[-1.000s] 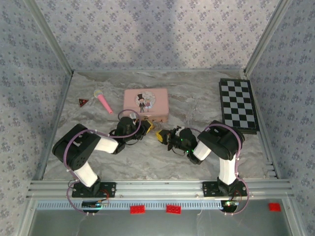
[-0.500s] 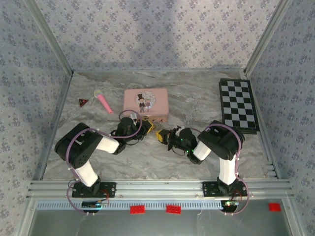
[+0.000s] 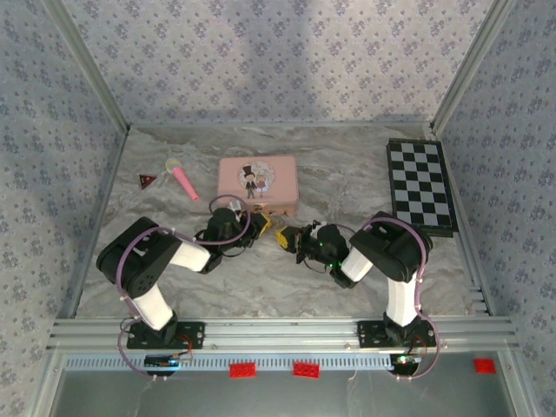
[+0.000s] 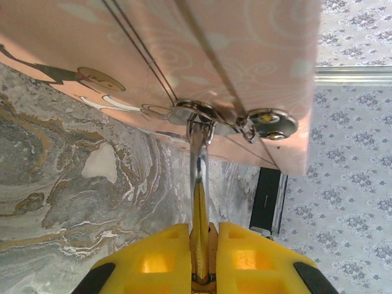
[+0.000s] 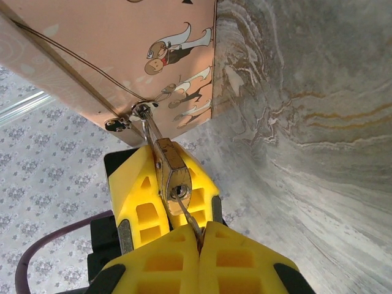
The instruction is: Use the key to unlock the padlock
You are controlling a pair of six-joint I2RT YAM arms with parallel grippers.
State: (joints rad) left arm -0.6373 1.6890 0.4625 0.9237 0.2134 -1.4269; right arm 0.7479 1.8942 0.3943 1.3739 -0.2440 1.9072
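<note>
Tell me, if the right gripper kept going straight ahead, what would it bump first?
Probably the padlock, just ahead of the right gripper, whose pinched key reaches its keyhole. The pink tin lies beyond, though depth is hard to judge.

Both arms fold inward, left pincer (image 3: 262,228) and right pincer (image 3: 286,239) clamped shut, facing.

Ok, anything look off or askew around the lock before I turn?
Nothing stands out. The padlock is hooked through the pink tin at its clasp, the left pincer grips its body, and the key held by the right pincer sits in the keyhole.
</note>
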